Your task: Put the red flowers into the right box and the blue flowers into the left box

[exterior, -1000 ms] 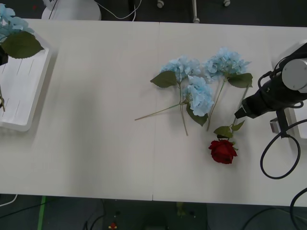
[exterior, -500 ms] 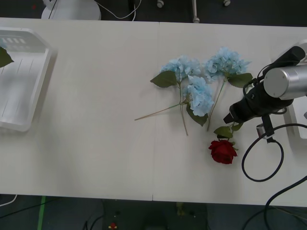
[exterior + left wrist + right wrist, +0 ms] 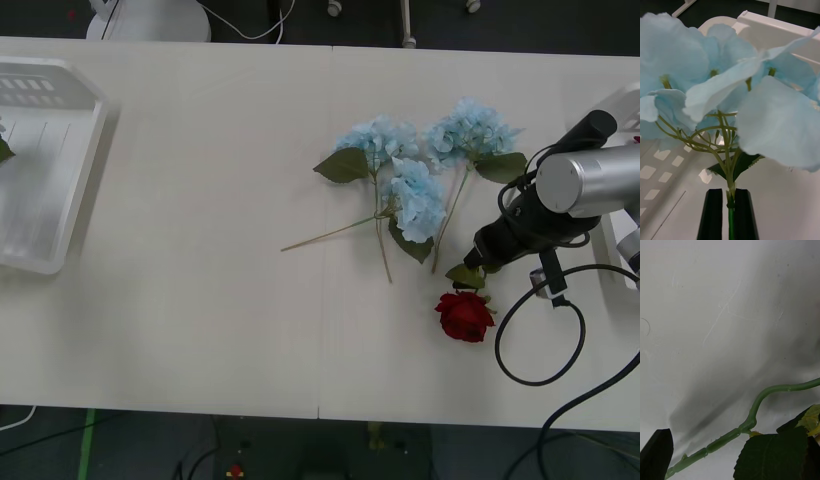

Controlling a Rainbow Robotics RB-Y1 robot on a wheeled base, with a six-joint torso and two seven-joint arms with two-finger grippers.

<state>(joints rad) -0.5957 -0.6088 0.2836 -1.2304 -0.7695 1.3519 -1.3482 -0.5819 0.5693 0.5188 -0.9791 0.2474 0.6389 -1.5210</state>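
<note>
The counter [image 3: 200, 250] is a broad, smooth off-white surface with a thin seam running front to back near its middle. At its far left end rests the left box [image 3: 45, 160], a shallow white plastic tray with a raised rim, rounded corners and a floor cut with long ribs and small rectangular slots. Over that tray, in the left wrist view, the left claw [image 3: 728, 213] has its flat black fingers just opening around the thin green stem of one blue flower [image 3: 726, 86], a fluffy head of soft pale-blue petals on fine branching green stalks, hanging just above the slotted floor [image 3: 662, 172].

Right of the seam lie three more blue flowers [image 3: 420, 165], ruffled sky-blue clusters with broad dark-green leaves and thin stems fanning toward the counter's near edge. Just right of them the right arm, a brushed-metal cylinder with black joints and looping black cable, reaches down so that the right claw [image 3: 478, 258] sits at the leaves of a red rose [image 3: 464, 316], a rounded deep-red head lying near the front edge. In the right wrist view one black fingertip [image 3: 655, 452] stands beside the knobbly green rose stem [image 3: 748, 423] and a serrated leaf; the claw is spread, not touching the stem.
</note>
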